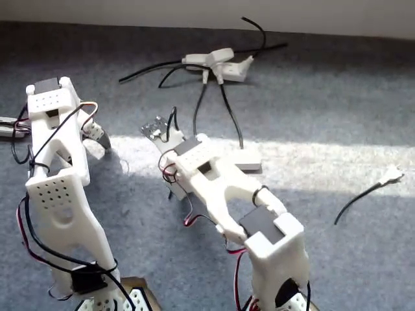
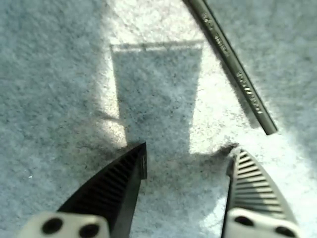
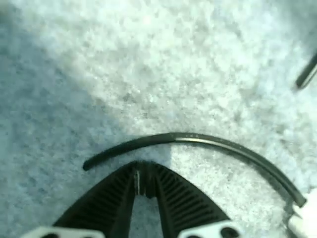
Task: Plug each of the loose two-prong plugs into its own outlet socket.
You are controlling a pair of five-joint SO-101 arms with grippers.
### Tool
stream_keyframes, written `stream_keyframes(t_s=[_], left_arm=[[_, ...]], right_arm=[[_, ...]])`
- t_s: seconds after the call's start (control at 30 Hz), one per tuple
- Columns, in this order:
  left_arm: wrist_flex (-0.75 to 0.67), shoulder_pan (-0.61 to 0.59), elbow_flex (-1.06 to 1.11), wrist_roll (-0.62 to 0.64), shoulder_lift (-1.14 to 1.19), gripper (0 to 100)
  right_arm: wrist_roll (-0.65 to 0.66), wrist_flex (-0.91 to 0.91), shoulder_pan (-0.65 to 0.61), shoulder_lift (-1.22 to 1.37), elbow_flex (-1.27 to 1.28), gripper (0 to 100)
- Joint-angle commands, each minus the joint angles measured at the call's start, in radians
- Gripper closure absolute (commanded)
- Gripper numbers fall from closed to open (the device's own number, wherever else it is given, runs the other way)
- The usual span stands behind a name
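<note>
The right arm's jaws were together on nothing, a black cable just ahead of their tips; the left arm's jaws stood apart over bare carpet. Seen from above, one loose plug lay at 3 o'clock, well apart from the outlet sockets at 12 o'clock, so I judged closed jaws might only push the cable away instead of gripping it.
</note>
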Motion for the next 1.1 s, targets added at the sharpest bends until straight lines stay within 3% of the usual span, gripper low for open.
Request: stream_keyframes(t_s=[0.0, 0.43, 0.67, 0.83, 1.07], left_arm=[[0.011, -0.008, -0.005, 0.012, -0.007, 74], [0.012, 0.004, -0.005, 0.014, -0.008, 74], [0.012, 0.004, -0.005, 0.014, -0.008, 74], [0.012, 0.004, -0.005, 0.014, -0.008, 74], [0.012, 0.019, -0.005, 0.012, -0.008, 74]], right_arm=[[-0.012, -0.013, -0.016, 0.068, -0.206, 99.1], [-0.012, 0.202, -0.025, 0.237, -0.745, 99.1], [-0.008, 0.464, 0.022, 0.232, -0.986, 99.1], [-0.005, 0.567, 0.196, 0.240, -1.040, 99.1], [0.034, 0.444, 0.447, 0.240, -0.875, 99.1]])
